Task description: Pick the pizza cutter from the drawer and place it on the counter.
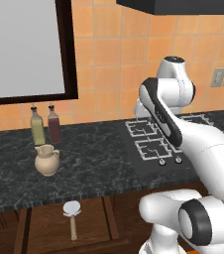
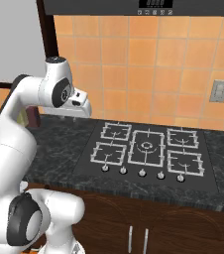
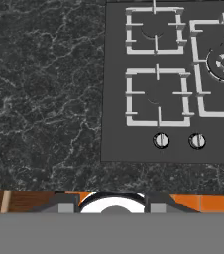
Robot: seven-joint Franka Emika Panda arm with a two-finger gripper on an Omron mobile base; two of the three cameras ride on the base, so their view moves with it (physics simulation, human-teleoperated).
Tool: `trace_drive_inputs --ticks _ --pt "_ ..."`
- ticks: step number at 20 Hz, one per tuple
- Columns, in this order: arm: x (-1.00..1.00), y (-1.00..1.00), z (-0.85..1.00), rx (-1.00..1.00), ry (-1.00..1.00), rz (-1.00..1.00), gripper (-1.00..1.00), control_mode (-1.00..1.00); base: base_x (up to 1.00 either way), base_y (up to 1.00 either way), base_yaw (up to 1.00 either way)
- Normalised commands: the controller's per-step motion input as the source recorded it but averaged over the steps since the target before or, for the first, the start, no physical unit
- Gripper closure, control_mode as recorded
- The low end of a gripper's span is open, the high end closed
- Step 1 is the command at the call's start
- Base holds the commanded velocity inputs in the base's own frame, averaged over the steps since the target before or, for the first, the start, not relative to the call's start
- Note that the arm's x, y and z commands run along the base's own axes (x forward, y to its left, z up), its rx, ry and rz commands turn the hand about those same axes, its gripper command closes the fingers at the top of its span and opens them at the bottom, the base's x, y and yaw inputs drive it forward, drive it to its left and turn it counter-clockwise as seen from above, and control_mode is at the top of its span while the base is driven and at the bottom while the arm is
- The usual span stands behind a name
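Lying flat on the brown floor of the open drawer (image 1: 44, 228), the pizza cutter (image 1: 72, 216) is seen with its pale round wheel toward the counter (image 1: 84, 158) and its tan handle pointing away from it; in the hand view a sliver of that handle (image 3: 5, 202) is glimpsed just past the counter's front edge. The drawer is pulled out below the counter's thick dark edge, under the spot where a beige jug (image 1: 47, 159) is stood. Just behind the jug, against the orange tiled wall, two bottles are set side by side, one olive-coloured (image 1: 37, 127) and one dark red (image 1: 54, 124). Well to the other side of the jug, a black gas hob (image 2: 148, 154) is sunk into the counter, with its row of knobs along its front. The arm is held high over the counter between jug and hob, and whether the jaws are released or clenched cannot be told.
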Motion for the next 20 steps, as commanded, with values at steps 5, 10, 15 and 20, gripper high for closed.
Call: trace_drive_inputs --ticks 5,10,15,20 --pt "-0.38 0.07 0.00 0.00 0.00 0.04 -1.00 -1.00 0.00 0.00 0.00" --pt "-0.75 0.29 0.00 -0.04 -0.01 0.18 -1.00 -1.00 0.00 0.00 0.00" --pt "-0.95 0.36 -0.04 -0.05 -0.03 0.23 -1.00 -1.00 0.00 0.00 0.00" --pt "-1.00 0.56 -0.22 -0.14 0.00 0.28 -1.00 -1.00 0.00 0.00 0.00"
